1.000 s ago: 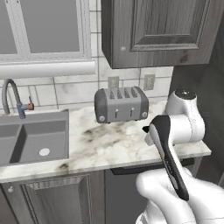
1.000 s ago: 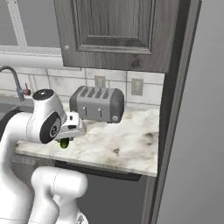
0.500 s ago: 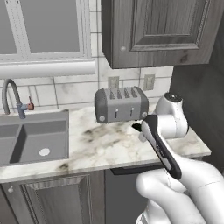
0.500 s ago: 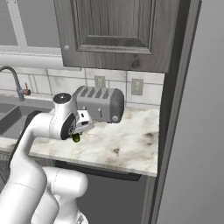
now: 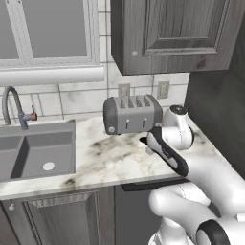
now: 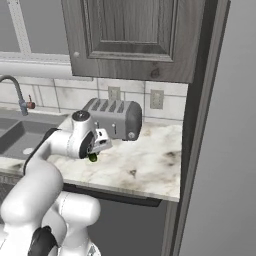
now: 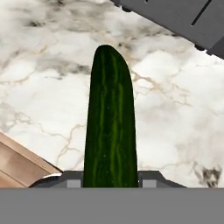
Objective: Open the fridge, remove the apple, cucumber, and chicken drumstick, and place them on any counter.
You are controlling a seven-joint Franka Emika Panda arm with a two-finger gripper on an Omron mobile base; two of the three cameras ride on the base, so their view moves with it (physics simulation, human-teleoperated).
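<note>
The gripper [image 7: 111, 178] pinches the cucumber [image 7: 110, 127] above the marble counter [image 7: 39, 87], with the toaster [image 7: 183, 17] at its one o'clock, so I reckon an early release could send it rolling off the edge.

cucumber [image 7: 110, 122] base behind gripper [image 7: 110, 177]

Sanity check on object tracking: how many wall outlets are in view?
2: one wall outlet above the toaster, another outlet to its right, both on the tiled backsplash. None seem hidden.
</note>
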